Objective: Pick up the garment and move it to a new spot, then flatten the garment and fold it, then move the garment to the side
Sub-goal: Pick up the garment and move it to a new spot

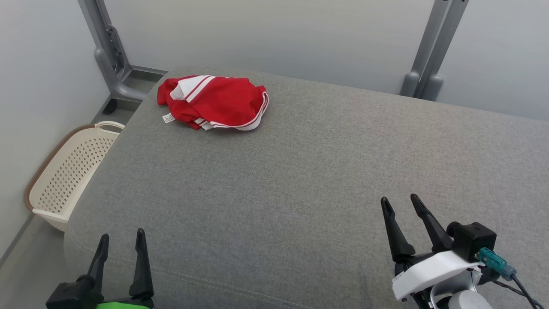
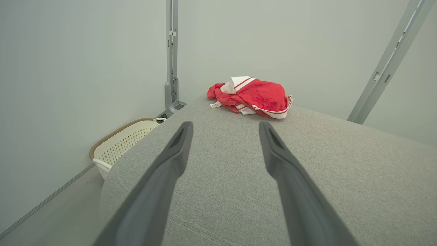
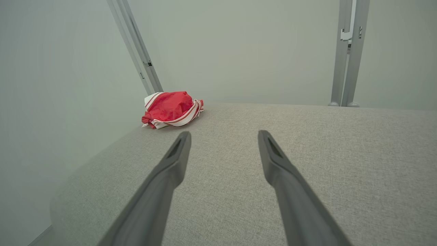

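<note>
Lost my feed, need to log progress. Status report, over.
Left gripper and right gripper open, empty. Red garment crumpled, far-left corner of grey cushion, untouched. Nothing in the way.

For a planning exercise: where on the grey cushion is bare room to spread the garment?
The cushion is bare between the garment, left gripper and right gripper, and rightward. Only the garment's far-left corner is crowded.

Left claw [image 1: 122, 235] agape; right claw [image 1: 399, 199] agape

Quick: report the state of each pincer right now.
Left pincer: open, holding nothing.
Right pincer: open, holding nothing.
</note>
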You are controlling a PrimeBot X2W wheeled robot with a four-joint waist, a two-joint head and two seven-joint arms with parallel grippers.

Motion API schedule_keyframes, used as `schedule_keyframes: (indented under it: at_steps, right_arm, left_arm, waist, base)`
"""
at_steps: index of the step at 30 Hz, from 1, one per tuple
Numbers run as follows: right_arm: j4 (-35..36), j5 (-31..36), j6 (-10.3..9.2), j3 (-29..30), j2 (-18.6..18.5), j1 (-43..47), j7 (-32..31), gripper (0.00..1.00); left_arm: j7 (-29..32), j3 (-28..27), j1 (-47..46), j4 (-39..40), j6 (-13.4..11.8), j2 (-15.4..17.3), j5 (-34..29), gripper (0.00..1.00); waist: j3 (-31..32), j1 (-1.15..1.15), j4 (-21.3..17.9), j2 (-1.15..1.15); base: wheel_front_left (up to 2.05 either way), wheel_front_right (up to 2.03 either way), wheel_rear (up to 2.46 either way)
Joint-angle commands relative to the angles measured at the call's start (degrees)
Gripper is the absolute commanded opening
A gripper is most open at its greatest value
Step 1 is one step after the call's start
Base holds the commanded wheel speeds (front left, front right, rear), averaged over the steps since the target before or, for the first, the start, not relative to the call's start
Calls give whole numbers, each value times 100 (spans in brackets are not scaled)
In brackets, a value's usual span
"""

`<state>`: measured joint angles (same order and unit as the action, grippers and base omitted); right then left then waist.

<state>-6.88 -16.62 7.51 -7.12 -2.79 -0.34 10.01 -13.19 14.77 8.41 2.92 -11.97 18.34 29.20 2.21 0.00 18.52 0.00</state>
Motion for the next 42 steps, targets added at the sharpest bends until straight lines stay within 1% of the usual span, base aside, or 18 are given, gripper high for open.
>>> schedule_keyframes:
  at_steps: [1,10,23,42]
  right_arm:
    - [8,20,-4,2,-21,-55,17,100]
    - [-6,27,-4,-19,-21,-20,28,100]
    - [-18,1,-4,-45,-21,-1,26,100]
    - [25,11,-4,6,-21,-66,39,100]
  left_arm:
    - [-36,-27,-77,-24,28,-12,49,100]
    - [-92,-36,-62,-75,77,-34,56,100]
    - [-80,18,-31,-92,41,5,43,100]
    - [88,157,-231,-219,-38,31,-4,100]
  waist:
    - [2,0,-14,0]
    - [35,0,-80,0]
    - [92,0,-119,0]
    - [-15,0,-33,0]
  base:
    - [0,0,0]
    - [0,0,0]
    - [0,0,0]
    - [0,0,0]
